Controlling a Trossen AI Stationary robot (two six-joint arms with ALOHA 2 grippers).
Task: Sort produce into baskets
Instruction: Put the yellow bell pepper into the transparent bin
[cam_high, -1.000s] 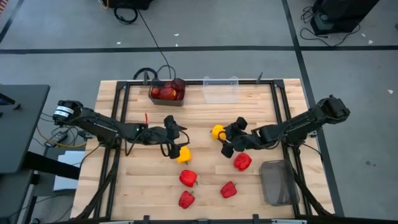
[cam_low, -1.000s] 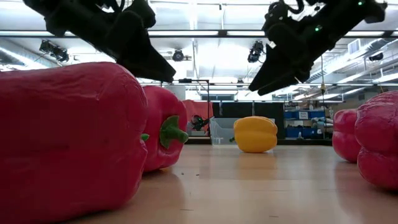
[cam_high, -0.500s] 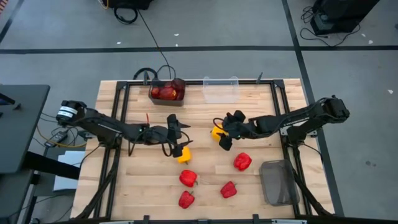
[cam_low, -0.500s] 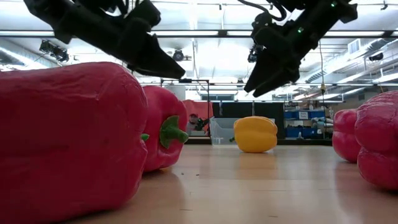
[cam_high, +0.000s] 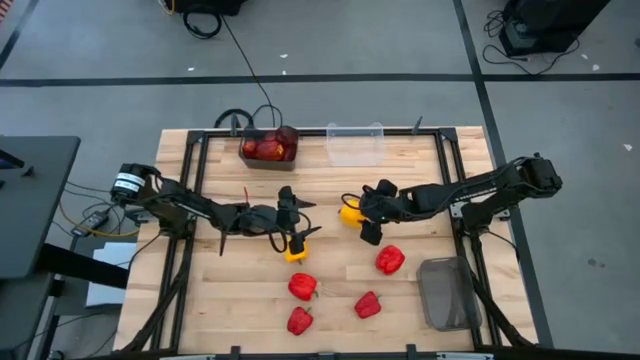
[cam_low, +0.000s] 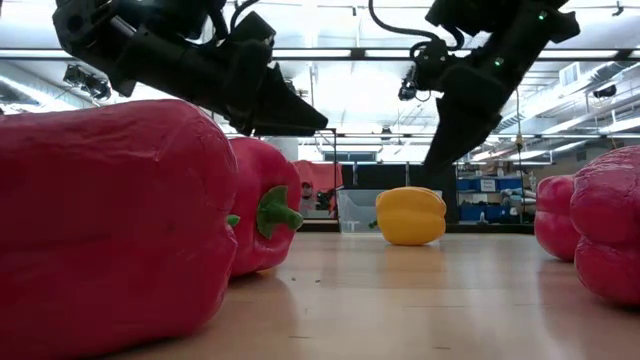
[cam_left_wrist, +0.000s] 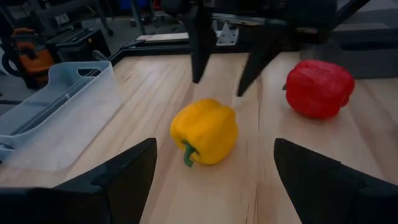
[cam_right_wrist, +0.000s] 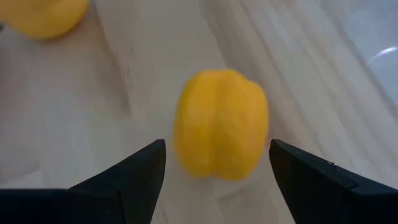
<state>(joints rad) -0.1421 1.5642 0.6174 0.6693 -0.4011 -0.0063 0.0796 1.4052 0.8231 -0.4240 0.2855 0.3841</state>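
Two yellow bell peppers lie on the table. One (cam_high: 349, 212) lies at mid-table, and my right gripper (cam_high: 360, 214) is open just above it, a finger on either side, not touching; it shows between the fingers in the right wrist view (cam_right_wrist: 221, 124). The other (cam_high: 295, 250) lies just near of my left gripper (cam_high: 306, 219), which is open and empty above the table, pointing toward the first pepper (cam_left_wrist: 204, 130). Several red bell peppers (cam_high: 389, 260) lie nearer the front edge. A dark bin (cam_high: 268, 150) holds red produce.
A clear bin (cam_high: 355, 146) stands at the far edge beside the dark bin. A grey mesh bin (cam_high: 447, 292) stands at the near right. Red peppers (cam_high: 303, 287) (cam_high: 367, 304) (cam_high: 299, 320) lie near the front. The two grippers face each other closely at mid-table.
My left gripper has moved toward the table's right edge, closer to the right gripper. My right gripper has turned and moved down over the mid-table yellow pepper. The peppers have stayed where they were.
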